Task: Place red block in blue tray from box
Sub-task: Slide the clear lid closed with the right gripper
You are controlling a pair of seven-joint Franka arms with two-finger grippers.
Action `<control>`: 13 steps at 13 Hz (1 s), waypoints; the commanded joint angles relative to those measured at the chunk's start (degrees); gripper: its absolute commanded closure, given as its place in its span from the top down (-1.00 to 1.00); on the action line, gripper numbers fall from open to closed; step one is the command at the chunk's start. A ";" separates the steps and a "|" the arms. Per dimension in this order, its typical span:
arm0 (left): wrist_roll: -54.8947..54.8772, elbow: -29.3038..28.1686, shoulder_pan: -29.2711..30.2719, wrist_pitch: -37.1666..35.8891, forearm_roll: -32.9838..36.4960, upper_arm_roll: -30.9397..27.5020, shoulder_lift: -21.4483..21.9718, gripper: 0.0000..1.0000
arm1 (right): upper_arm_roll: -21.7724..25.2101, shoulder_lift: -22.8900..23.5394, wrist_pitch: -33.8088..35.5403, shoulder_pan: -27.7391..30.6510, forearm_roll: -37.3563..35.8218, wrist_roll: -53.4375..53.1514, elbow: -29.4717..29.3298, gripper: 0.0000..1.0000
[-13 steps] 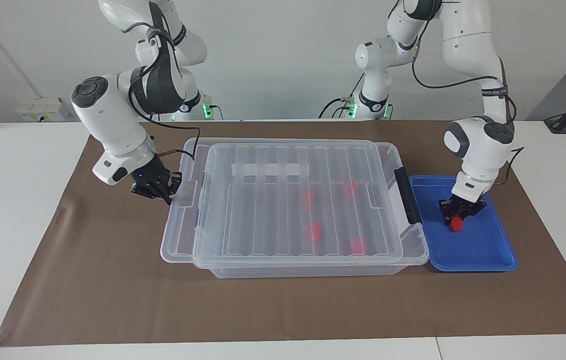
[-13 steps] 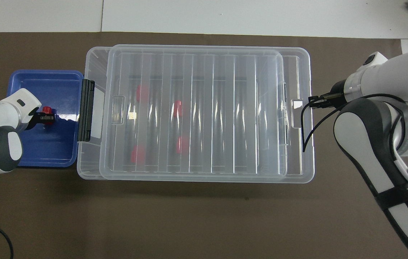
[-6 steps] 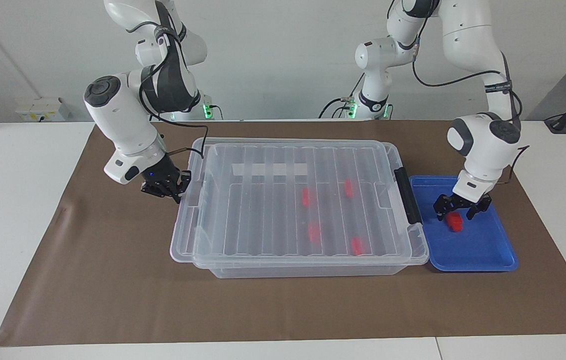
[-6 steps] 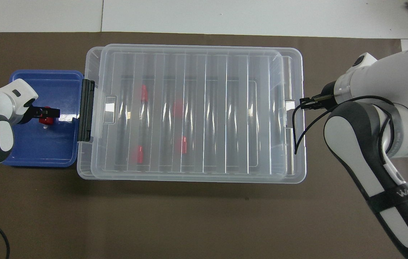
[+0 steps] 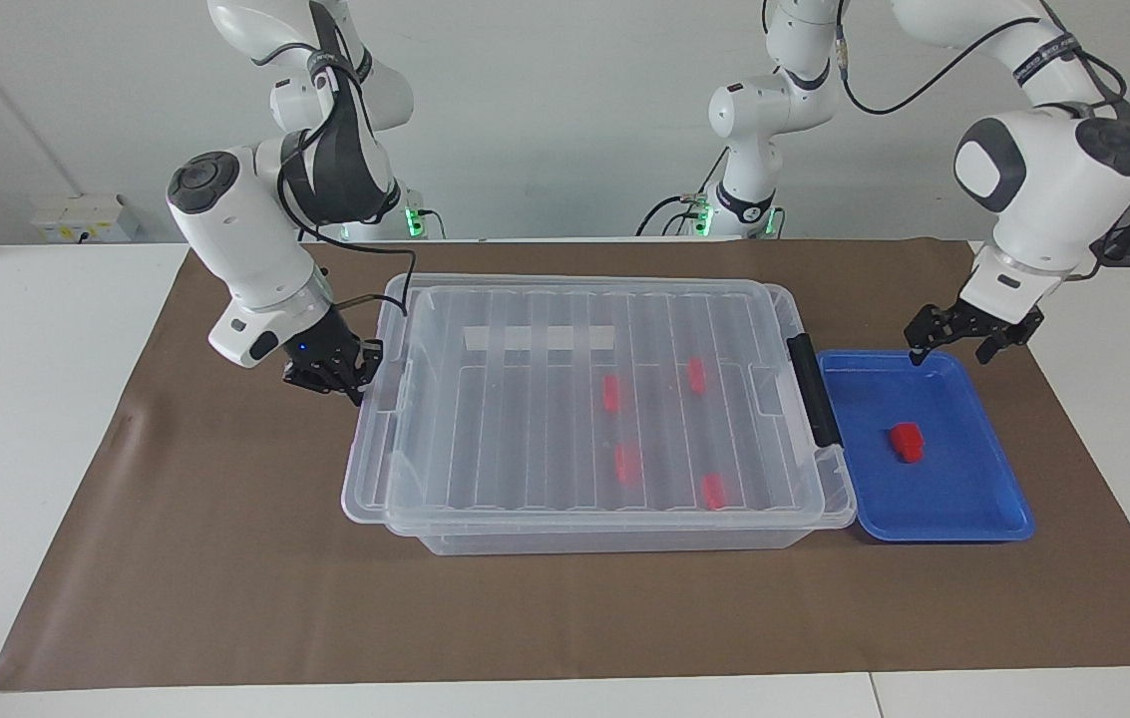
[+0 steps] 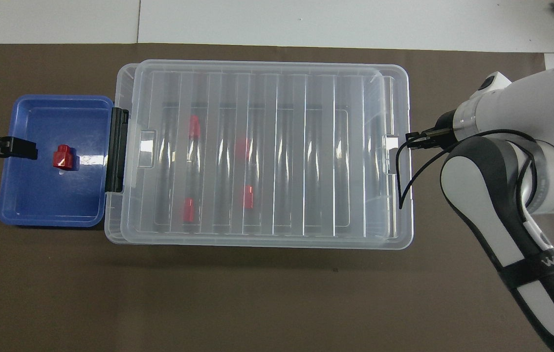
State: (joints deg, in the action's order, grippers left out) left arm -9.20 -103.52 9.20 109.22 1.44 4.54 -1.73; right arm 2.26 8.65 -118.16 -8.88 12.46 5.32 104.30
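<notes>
One red block (image 5: 906, 442) lies alone in the blue tray (image 5: 963, 509), apart from both grippers; it also shows in the overhead view (image 6: 64, 157) in the tray (image 6: 37, 205). My left gripper (image 5: 961, 344) is open and empty, raised over the tray's rim nearest the robots; in the overhead view it (image 6: 17, 147) is over the tray. The box (image 5: 425, 534) has its clear lid (image 5: 535, 419) lying on it, with several red blocks (image 5: 626, 462) inside. My right gripper (image 5: 357, 377) is shut on the lid's end rim at the right arm's end (image 6: 411, 139).
The box's black latch (image 5: 812, 389) faces the blue tray, which touches that end of the box. A brown mat (image 5: 225, 598) covers the table under both. A white strip (image 5: 540, 337) shows through the lid.
My left gripper opened, let go of the red block in the tray and rose away toward the robots. The lid shifted a little on the box toward the tray; the right gripper stays at its rim.
</notes>
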 commanded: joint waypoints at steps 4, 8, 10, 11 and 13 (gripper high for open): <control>6.29 7.53 -1.38 -15.60 -3.64 1.96 6.91 1.00 | -0.59 -0.13 -2.16 -1.23 2.13 -1.01 1.08 -1.00; 6.39 7.19 -1.47 -15.01 -3.55 3.46 7.62 1.00 | -0.59 -0.13 -2.16 -1.23 2.13 -0.75 1.08 -1.00; 6.47 7.02 -1.29 -16.14 -3.72 3.37 7.79 1.00 | -0.51 -0.13 -2.16 -1.23 2.13 -0.49 1.08 -1.00; 6.65 7.10 -1.29 -16.06 -3.98 3.29 7.79 1.00 | -0.51 -0.13 -1.55 -1.23 1.26 -0.49 0.64 -1.00; 7.17 7.02 -1.47 -16.06 -3.99 3.37 7.79 1.00 | -0.07 -0.91 0.03 -0.54 -3.90 -0.66 0.03 -1.00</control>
State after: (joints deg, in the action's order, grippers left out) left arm -3.25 -96.73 8.37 94.44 -1.65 8.36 5.99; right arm 2.26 8.67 -118.79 -10.26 11.99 5.26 104.42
